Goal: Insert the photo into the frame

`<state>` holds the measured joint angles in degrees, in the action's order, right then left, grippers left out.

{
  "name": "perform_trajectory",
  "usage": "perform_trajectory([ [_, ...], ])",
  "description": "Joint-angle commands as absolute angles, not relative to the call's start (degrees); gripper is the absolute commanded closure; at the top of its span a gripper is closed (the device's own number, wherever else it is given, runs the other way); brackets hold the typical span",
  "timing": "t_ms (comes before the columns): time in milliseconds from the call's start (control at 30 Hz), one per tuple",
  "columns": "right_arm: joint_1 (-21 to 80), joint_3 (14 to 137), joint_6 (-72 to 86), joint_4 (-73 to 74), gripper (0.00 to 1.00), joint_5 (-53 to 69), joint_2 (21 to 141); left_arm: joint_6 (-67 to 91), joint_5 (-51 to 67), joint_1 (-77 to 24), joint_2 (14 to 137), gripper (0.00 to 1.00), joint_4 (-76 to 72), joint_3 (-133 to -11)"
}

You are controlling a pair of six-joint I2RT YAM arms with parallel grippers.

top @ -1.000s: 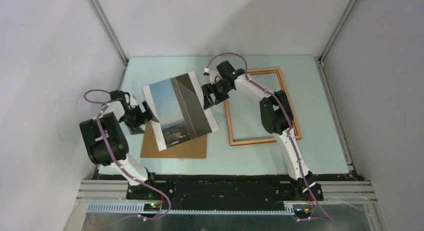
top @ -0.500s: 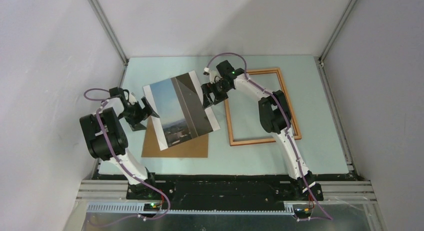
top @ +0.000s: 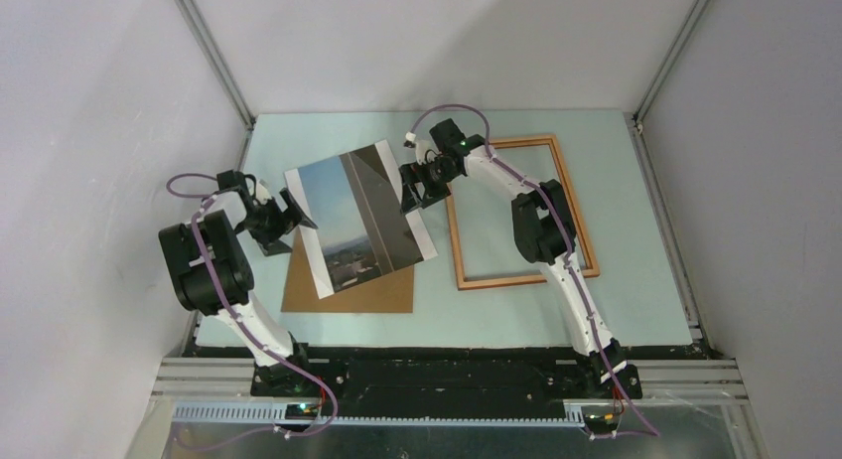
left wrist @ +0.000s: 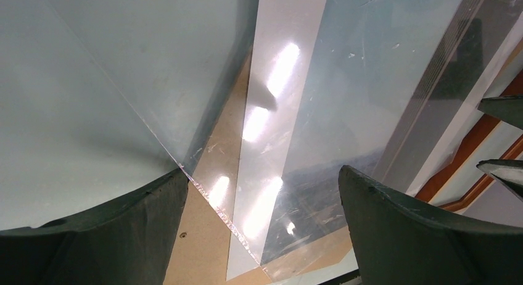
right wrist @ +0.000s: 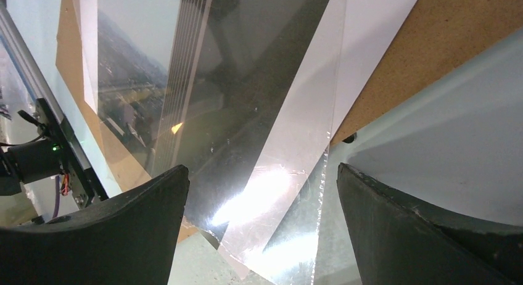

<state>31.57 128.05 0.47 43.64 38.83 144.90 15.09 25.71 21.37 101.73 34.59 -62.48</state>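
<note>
Two arms worked over the pale green counter (top: 635,280). Far left, the left arm (top: 210,270) reached toward the one photo (top: 352,221). The left jaws were spread wide and sat just beside the print's left edge. In the left wrist view their two dark fingers (left wrist: 395,229) stood well apart, pinching nothing.

The photo lay face up at a slant, left of centre, over the single brown backing board (top: 372,295). It hid most of the board, leaving only the near edge, a left corner and a part past the print's right edge showing. The print rested flat. One clear sheet (left wrist: 234,174) covered the print, and its corner jutted past the white border.

The right jaws were at the photo's upper right edge, also spread, with both fingers (right wrist: 425,235) apart and nothing gripped between them. The right arm (top: 541,230) crossed above the one orange-brown frame (top: 526,275). The frame lay flat on the counter just right of the photo, and it held nothing.
</note>
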Motion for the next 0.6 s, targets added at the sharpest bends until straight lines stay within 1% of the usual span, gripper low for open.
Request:
perform_trajectory([
  [0,31.55,130.52,1.48,45.19,0.07,41.87,147.21,15.05,25.29,20.47,103.77,0.02,30.97,-61.60],
  [233,31.55,130.73,2.02,45.07,0.09,47.77,147.35,14.78,25.58,19.85,103.56,0.02,30.28,-60.87],
  [567,29.95,128.55,5.10,43.04,0.13,52.79,143.35,13.68,25.19,19.60,102.12,0.02,30.23,-60.22],
])
